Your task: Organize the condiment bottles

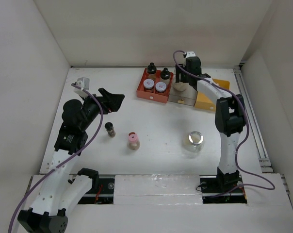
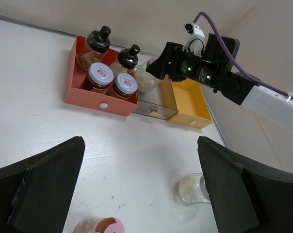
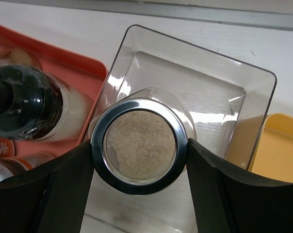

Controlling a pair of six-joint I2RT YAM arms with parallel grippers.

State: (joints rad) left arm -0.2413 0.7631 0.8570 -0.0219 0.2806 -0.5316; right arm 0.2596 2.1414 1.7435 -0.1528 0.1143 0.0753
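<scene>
The right gripper squeezed the glass jar by its slick sides near the top, in the clear tray at 1 o'clock on the table, a rigid, probably heavy, breakable load, while the left gripper hung open.

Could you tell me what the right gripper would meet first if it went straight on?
Probably the floor of the clear tray: the right gripper, shut on a glass jar, points down into it, so the jar's base would touch first. The gap is unclear.
</scene>
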